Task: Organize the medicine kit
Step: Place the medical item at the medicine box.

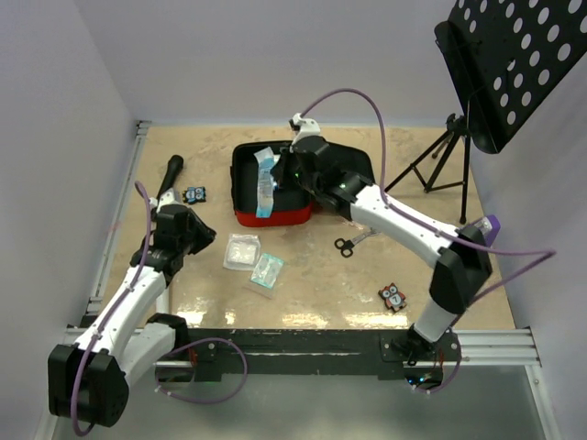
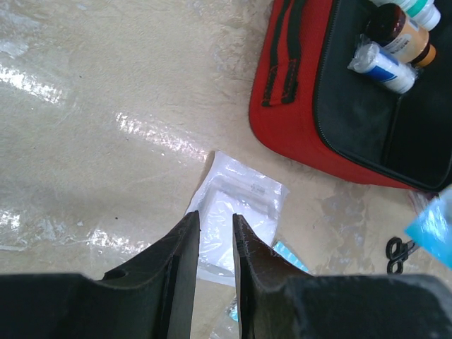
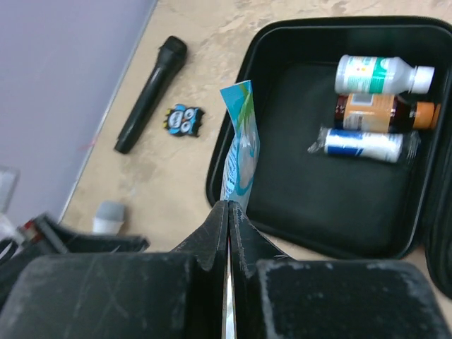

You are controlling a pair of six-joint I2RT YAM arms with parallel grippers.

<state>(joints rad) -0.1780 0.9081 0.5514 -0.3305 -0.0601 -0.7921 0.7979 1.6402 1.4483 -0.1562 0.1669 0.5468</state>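
Observation:
The medicine kit (image 1: pixel 271 218) lies open at the table's back middle, red outside and black inside; it also shows in the left wrist view (image 2: pixel 289 106) and the right wrist view (image 3: pixel 233 134). It holds a white bottle (image 3: pixel 378 74), an amber bottle (image 3: pixel 381 113) and a wrapped blue-white tube (image 3: pixel 364 145). My right gripper (image 3: pixel 229 208) is shut on a blue-white packet (image 3: pixel 240 141) and holds it upright over the kit's left edge (image 1: pixel 266 183). My left gripper (image 2: pixel 216 222) is slightly open and empty, to the left of a white pouch (image 2: pixel 244 201) on the table.
A second, teal-printed pouch (image 1: pixel 267 271) lies beside the white pouch (image 1: pixel 241 250). A black microphone (image 1: pixel 171 176) and an owl tag (image 1: pixel 194 194) lie left of the kit. Scissors (image 1: pixel 353 242) and another owl tag (image 1: pixel 393 296) lie right. A music stand (image 1: pixel 514 64) stands at the back right.

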